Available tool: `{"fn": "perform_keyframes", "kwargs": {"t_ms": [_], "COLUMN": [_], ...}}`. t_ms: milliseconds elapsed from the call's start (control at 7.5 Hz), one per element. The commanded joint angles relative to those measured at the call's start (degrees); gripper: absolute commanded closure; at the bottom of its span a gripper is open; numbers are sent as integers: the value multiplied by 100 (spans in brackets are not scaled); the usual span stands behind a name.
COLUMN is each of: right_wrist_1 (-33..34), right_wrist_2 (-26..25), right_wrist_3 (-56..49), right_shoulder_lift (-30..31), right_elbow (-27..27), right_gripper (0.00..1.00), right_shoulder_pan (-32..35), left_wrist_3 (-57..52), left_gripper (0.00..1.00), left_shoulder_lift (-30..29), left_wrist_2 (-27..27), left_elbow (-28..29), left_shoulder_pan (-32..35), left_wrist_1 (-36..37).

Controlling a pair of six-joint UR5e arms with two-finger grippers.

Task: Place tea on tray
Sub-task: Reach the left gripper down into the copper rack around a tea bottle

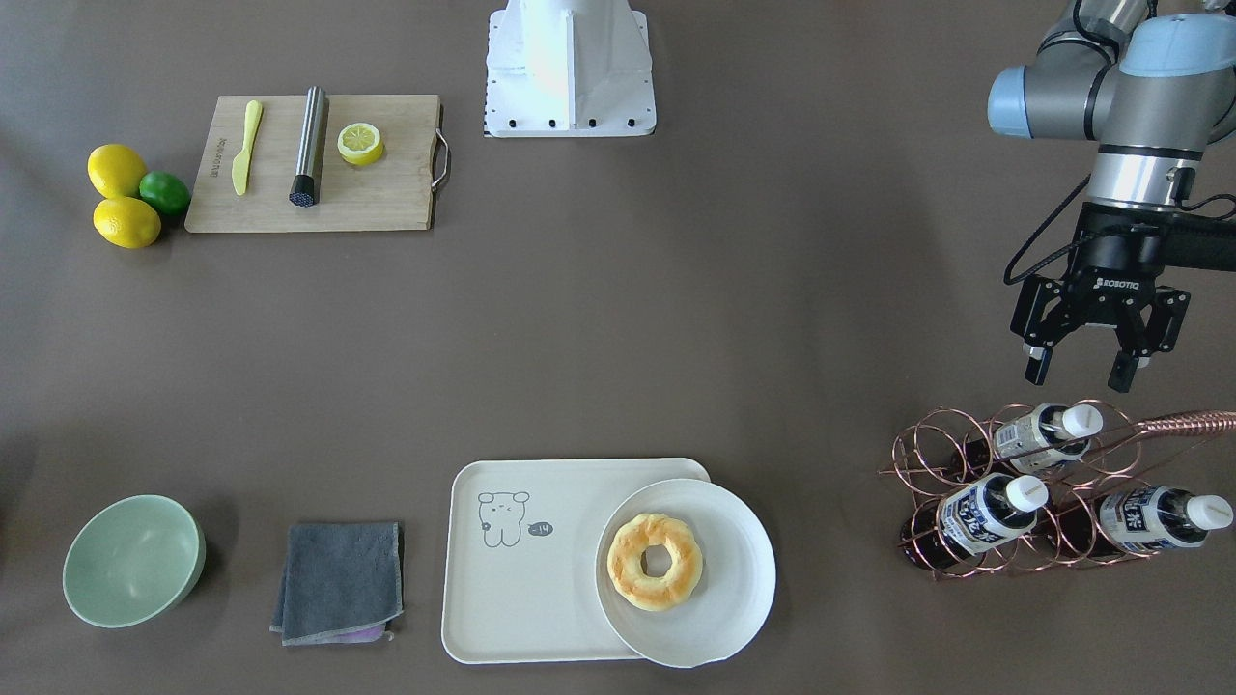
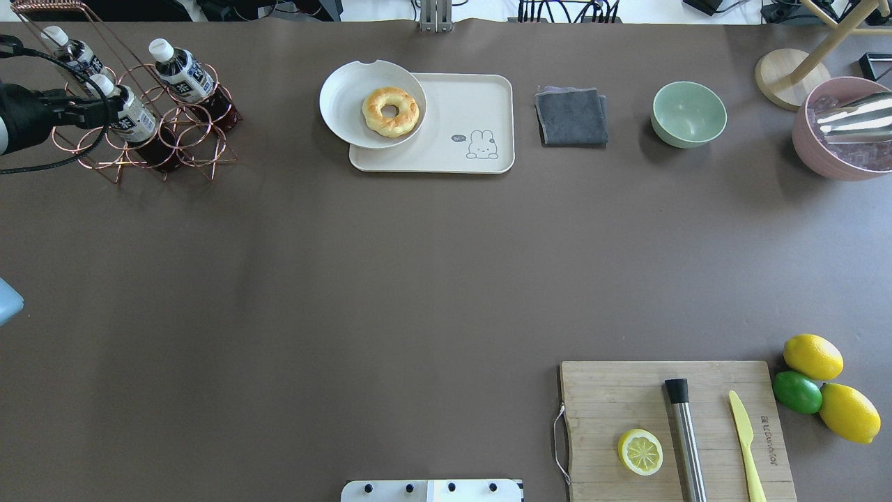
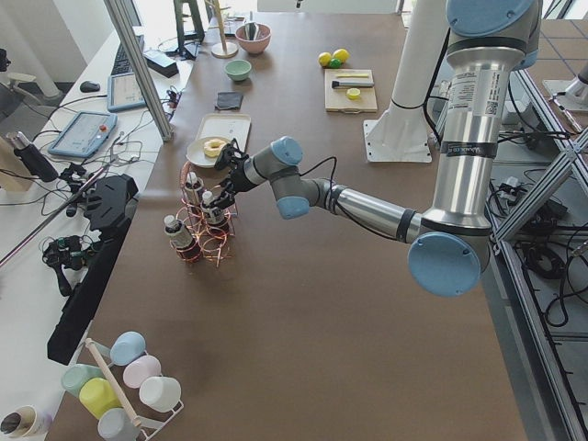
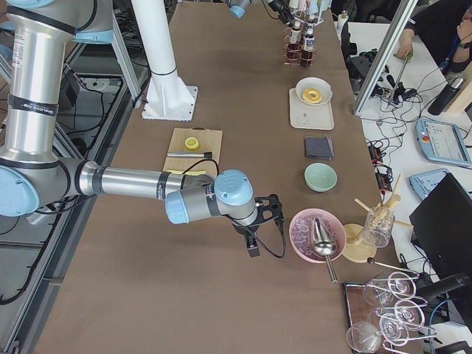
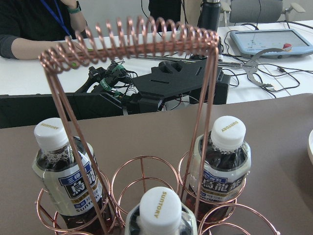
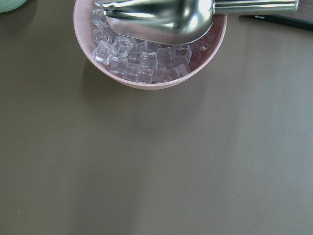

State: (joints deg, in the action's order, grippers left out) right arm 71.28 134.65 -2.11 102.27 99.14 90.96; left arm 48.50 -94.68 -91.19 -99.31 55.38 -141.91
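Three tea bottles with white caps stand upright in a copper wire rack (image 1: 966, 463). My left gripper (image 1: 1078, 369) is open and empty. It hovers just on the robot's side of the rack, close to a bottle's cap. The left wrist view looks at the three caps (image 5: 161, 210). The cream tray (image 1: 521, 579) lies at the table's far-middle edge, well apart from the rack. My right gripper (image 4: 258, 221) shows only in the exterior right view, beside a pink ice bowl; it is open.
A white plate (image 1: 744, 579) with a doughnut (image 1: 655, 560) overlaps the tray's end nearest the rack. A grey cloth (image 1: 340, 579) and green bowl (image 1: 130, 560) lie beyond the tray. A wooden board (image 1: 386, 193), lemons (image 1: 116, 172) and a pink ice bowl (image 2: 836, 132) sit on the robot's right.
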Motion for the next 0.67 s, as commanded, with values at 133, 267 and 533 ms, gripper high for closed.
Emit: {"fn": "perform_keyframes", "kwargs": {"t_ms": [133, 267, 533], "right_wrist_1": [0, 0, 0], "right_wrist_2": [0, 0, 0], "right_wrist_3": [0, 0, 0], "right_shoulder_lift": [-5, -5, 3], "right_elbow": [0, 8, 9], "right_gripper": [0, 0, 0], "right_shoulder_pan": [0, 0, 0], "left_wrist_3": [-16, -16, -16], "left_gripper": [21, 20, 21], "left_shoulder_lift": [-164, -208, -235], "left_wrist_2": [-4, -4, -13], "left_elbow": [219, 246, 281], "left_shoulder_pan": [-1, 8, 26], "left_wrist_1": [-39, -39, -39]}}
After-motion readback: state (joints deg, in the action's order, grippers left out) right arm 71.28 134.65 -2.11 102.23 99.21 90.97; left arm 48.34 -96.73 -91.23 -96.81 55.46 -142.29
